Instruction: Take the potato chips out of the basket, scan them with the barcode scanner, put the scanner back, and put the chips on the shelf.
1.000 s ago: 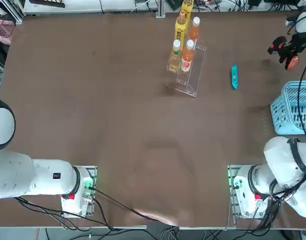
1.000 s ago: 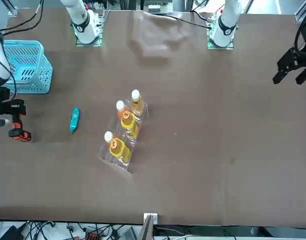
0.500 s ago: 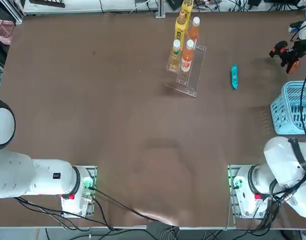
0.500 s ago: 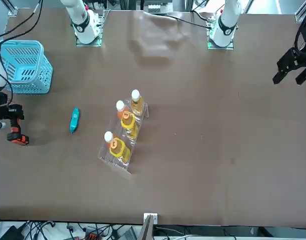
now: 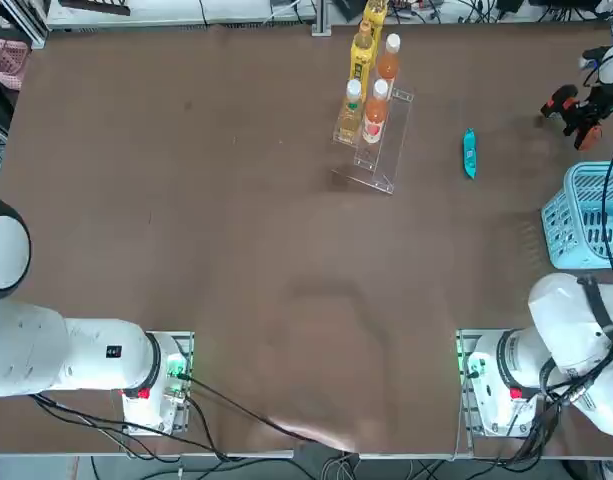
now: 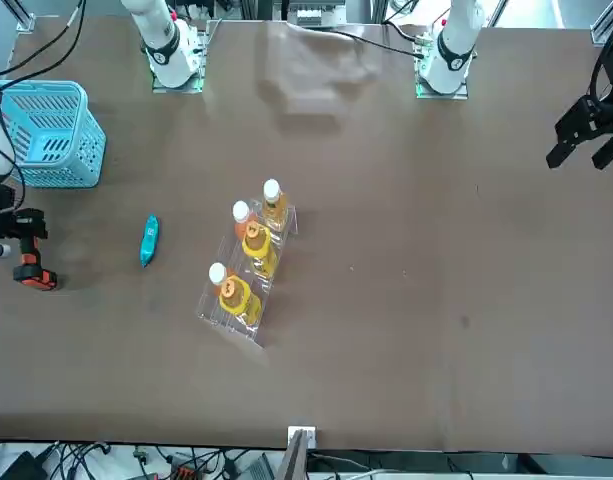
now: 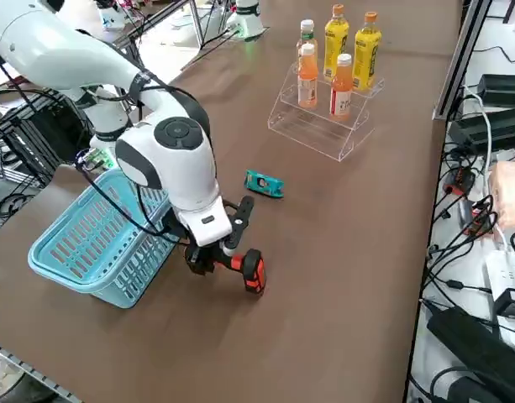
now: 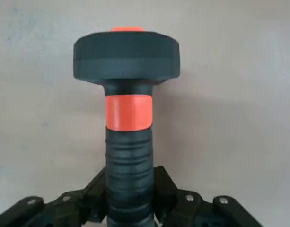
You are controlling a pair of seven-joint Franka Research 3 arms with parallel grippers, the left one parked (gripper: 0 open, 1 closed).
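Brown worktop [image 5: 236, 250] carries the potato chips [image 5: 470, 153], already out of the basket [image 5: 586, 220]. My right gripper [image 7: 215, 256], jaws clamped on the barcode scanner [image 7: 244, 269], has swung it away from the chips and lowered it: I judge scanning done, set-down next.

No lettering, brand, number or sign can be read anywhere. The labels on the orange and yellow plastic drink bottles [image 7: 342, 84], well away from the right gripper [image 7: 208, 256], show only blocks of colour. The print on the slim teal packet [image 7: 264, 183] nearer it is too small to make out.
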